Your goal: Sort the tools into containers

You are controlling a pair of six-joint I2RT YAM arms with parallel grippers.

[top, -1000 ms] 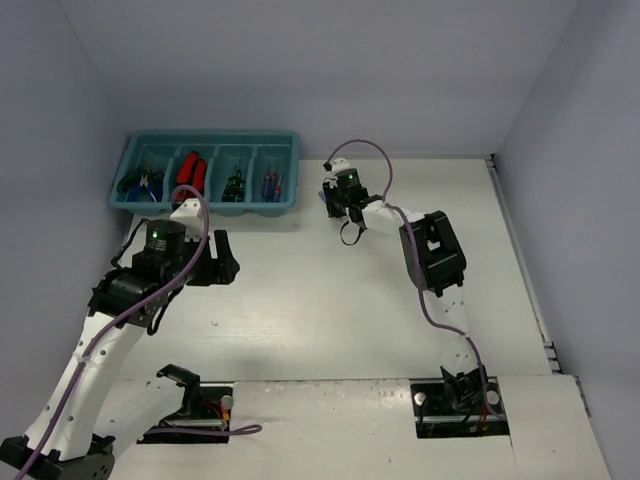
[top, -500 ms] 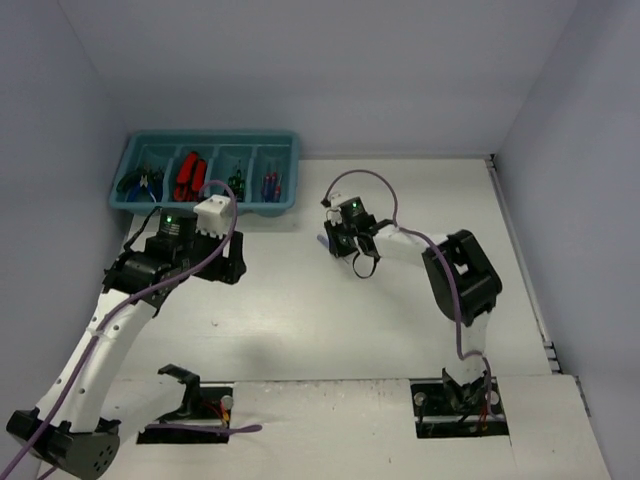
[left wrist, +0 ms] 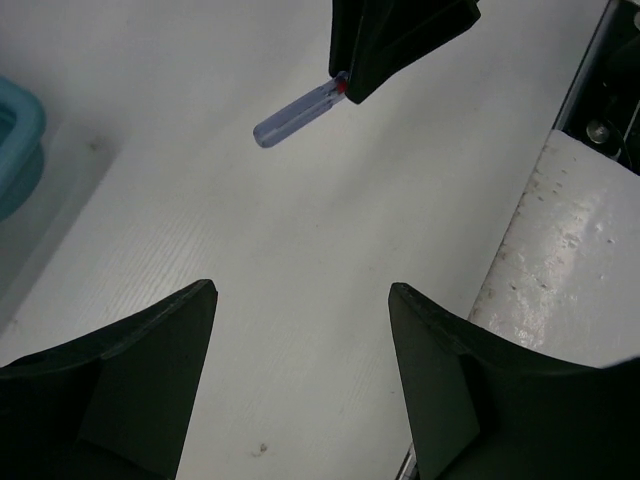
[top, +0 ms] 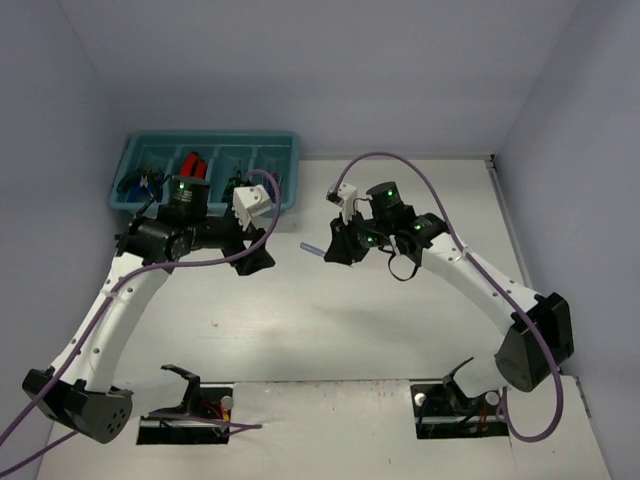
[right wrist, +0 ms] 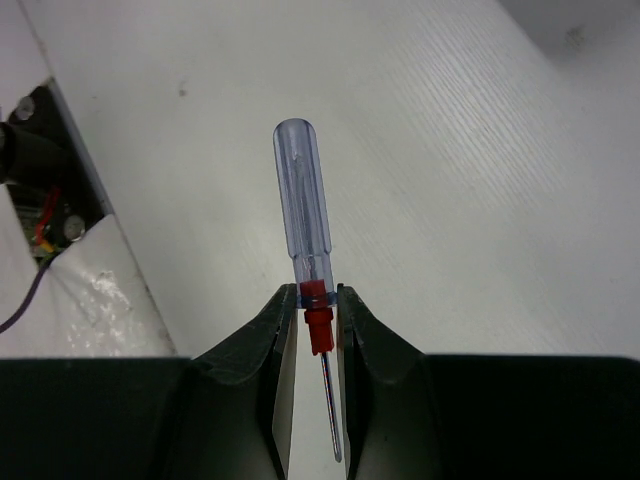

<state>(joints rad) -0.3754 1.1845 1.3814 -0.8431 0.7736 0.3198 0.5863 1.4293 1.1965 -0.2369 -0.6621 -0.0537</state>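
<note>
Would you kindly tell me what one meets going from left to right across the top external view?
Teal plastic compartment tray → left gripper, jaws open and empty → thin screwdriver with a clear bluish handle → right gripper, shut on that screwdriver's red collar.

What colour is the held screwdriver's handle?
The screwdriver handle is translucent pale blue; right wrist view.

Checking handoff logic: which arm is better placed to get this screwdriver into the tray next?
Left, probably. Its hand is open, faces the screwdriver's free handle, and is nearer the tray. The right hand is shut on the screwdriver at its red collar, farther from the tray.
</note>
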